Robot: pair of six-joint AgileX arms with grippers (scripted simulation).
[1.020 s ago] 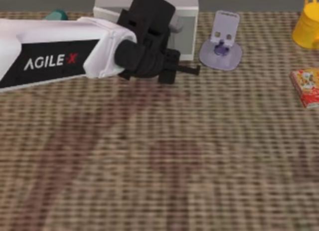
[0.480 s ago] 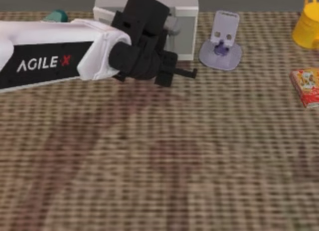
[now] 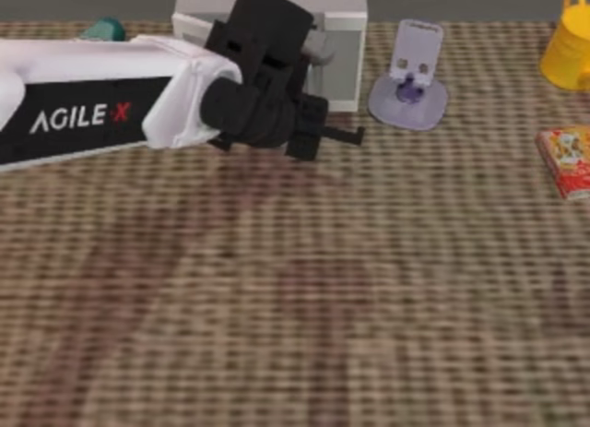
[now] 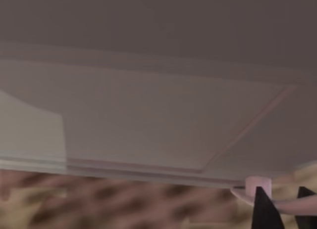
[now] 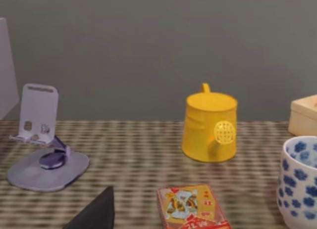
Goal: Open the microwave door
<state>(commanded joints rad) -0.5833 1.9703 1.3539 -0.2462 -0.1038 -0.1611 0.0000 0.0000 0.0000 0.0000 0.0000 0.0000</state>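
Observation:
The light-grey microwave (image 3: 343,5) stands at the table's back middle. My left arm reaches in from the left, and my left gripper (image 3: 339,132) hangs just in front of the microwave, hiding most of its front. A slanted strip of the microwave door (image 3: 195,24) shows left of the arm. In the left wrist view the door (image 4: 148,115) fills the frame. The gripper (image 4: 283,205) has its black fingertips (image 4: 265,211) close together around a pale handle-like piece (image 4: 257,182) at the door's lower edge. My right arm is outside the top view; its wrist view shows one black finger (image 5: 99,211).
A lilac phone stand (image 3: 408,95) stands right of the microwave. A yellow watering can (image 3: 570,49) and a red card box (image 3: 567,160) lie at the right edge. A teal sneaker (image 3: 103,28) peeks out behind my left arm. A blue-patterned cup (image 5: 302,179) is near my right gripper.
My left arm and gripper shifted slightly to the left between one second and half a second ago. Since then nothing has visibly moved.

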